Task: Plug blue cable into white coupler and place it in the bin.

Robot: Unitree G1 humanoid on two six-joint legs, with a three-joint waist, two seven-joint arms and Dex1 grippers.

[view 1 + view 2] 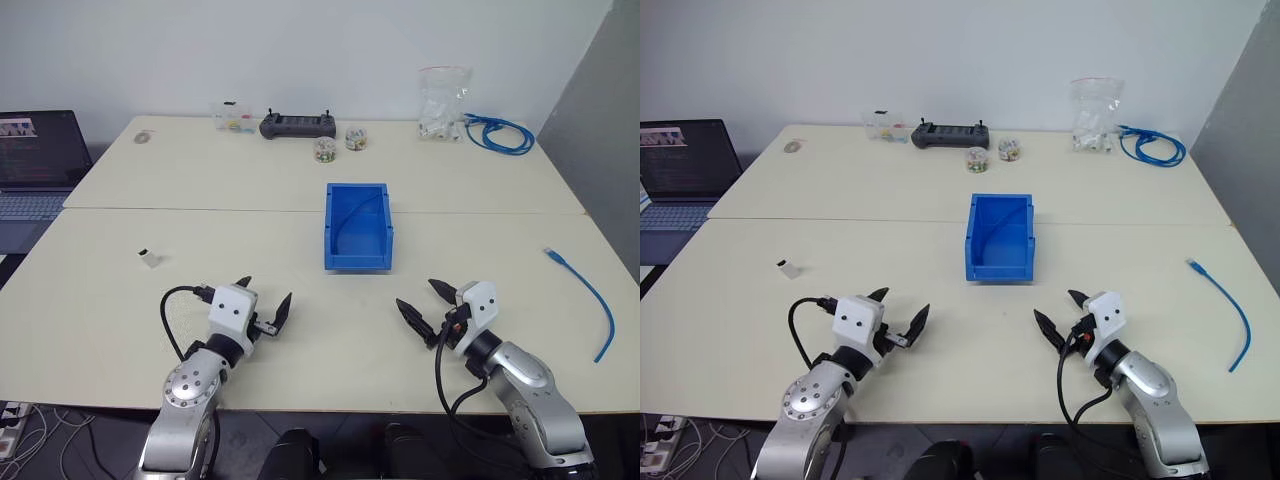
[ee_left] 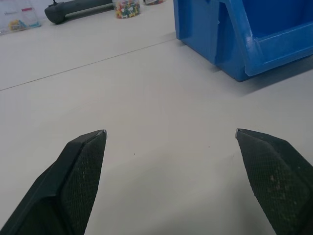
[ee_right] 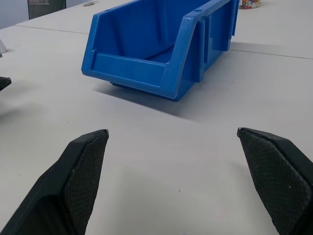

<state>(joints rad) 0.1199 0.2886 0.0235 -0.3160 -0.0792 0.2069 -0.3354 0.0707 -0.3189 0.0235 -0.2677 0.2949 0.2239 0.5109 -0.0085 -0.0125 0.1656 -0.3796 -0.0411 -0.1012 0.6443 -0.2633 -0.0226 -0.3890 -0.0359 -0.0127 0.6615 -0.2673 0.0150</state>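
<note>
The blue bin [image 1: 357, 226] stands with a blue cable in it at the table's middle, its lowered lip facing me; the bin [image 3: 161, 46] also shows in the right wrist view. A loose blue cable [image 1: 592, 295] lies along the right edge of the table, its clear plug end toward the far side. The tiny white coupler [image 1: 149, 258] sits on the left part of the table. My left gripper [image 1: 265, 301] hovers open near the front edge, right of the coupler. My right gripper [image 1: 425, 303] is open too, in front of the bin and well left of the cable. Both hold nothing.
At the back stand a dark controller [image 1: 298, 126], small jars [image 1: 325, 149] of coloured bits, a clear box [image 1: 231, 116], a clear bag of white parts [image 1: 443, 103] and a coiled bundle of blue cables [image 1: 498, 133]. A laptop [image 1: 36, 160] sits off the left side.
</note>
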